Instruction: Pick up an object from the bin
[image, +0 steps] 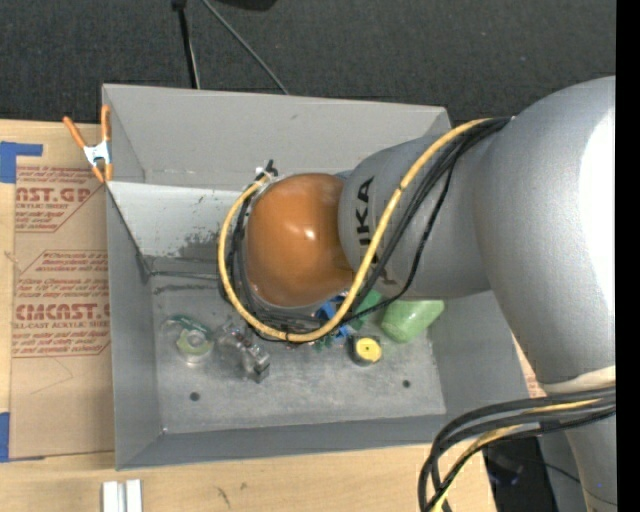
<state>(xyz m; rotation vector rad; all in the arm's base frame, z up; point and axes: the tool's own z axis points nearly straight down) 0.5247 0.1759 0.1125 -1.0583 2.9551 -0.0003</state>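
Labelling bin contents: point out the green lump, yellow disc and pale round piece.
green lump (412, 317), camera view, its middle.
yellow disc (367, 350), camera view, its centre.
pale round piece (190, 342), camera view, its top.

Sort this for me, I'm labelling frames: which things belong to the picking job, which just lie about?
Job: gripper; grey bin; pale round disc beside the gripper, a possible pick.
Lying about: green lump; small yellow ring, both by the arm.

This is looking like a robotics lab: a big grey KUKA arm (480, 200), trailing yellow and black cables (400, 192), is reaching into a grey metal bin (135, 390) sitting on a wooden desk (300, 480).
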